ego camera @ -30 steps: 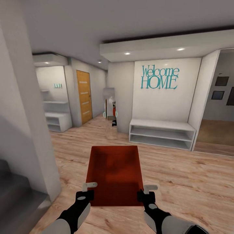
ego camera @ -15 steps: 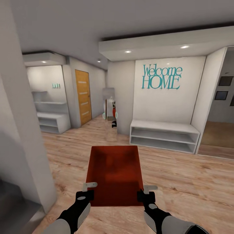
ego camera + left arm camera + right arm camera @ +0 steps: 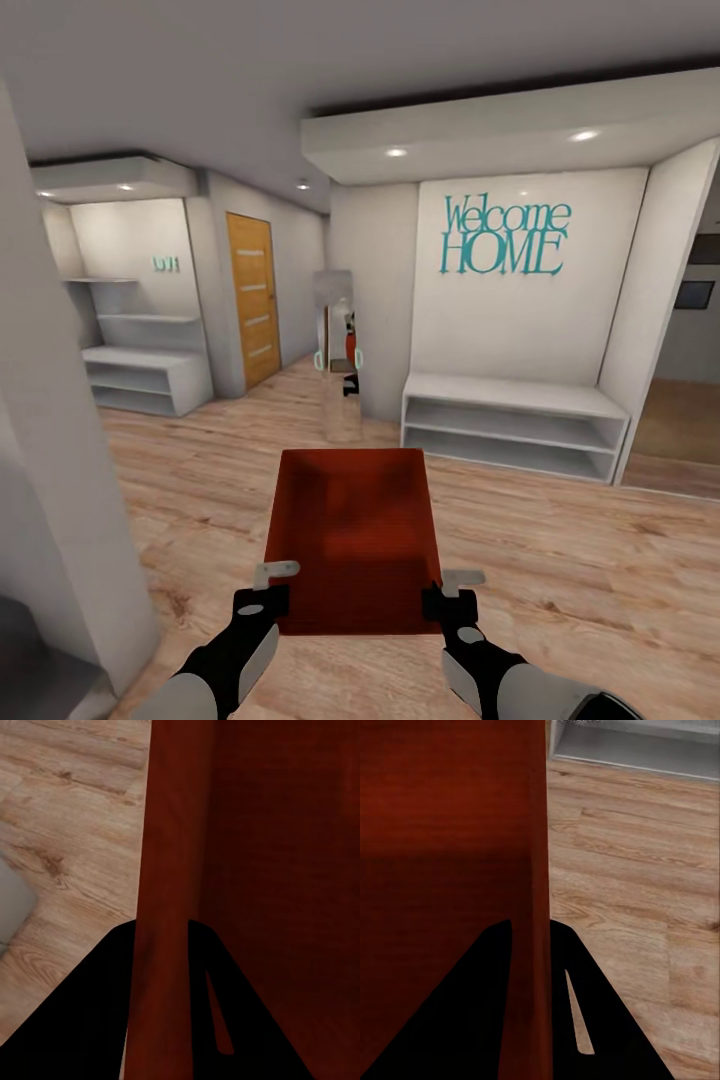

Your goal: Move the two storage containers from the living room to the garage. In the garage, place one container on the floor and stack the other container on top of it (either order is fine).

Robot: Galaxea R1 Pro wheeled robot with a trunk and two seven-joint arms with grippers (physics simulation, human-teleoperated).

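One orange-red storage container (image 3: 350,535) hangs level in front of me above light wood planks, its open top facing up. My left gripper (image 3: 268,592) is shut on its left wall near the near corner, and my right gripper (image 3: 450,592) is shut on its right wall. In the left wrist view the thin wall (image 3: 161,862) runs between the dark fingers (image 3: 105,975) of the left gripper (image 3: 161,926). The right wrist view shows the other wall (image 3: 536,832) pinched the same way by the right gripper (image 3: 531,924). The garage, the living room and the other container are out of view.
I am in a wood-floored hallway. A white pillar (image 3: 50,450) stands close on the left. Ahead, a white low shelf bench (image 3: 510,425) sits under a "Welcome HOME" sign, with a mirror (image 3: 338,345), a wooden door (image 3: 252,300) and another white shelf unit (image 3: 150,375).
The whole view has shifted with my own motion: the pillar has slid toward the left edge and the bench and sign a little to the right. Both grips on the container are unchanged.
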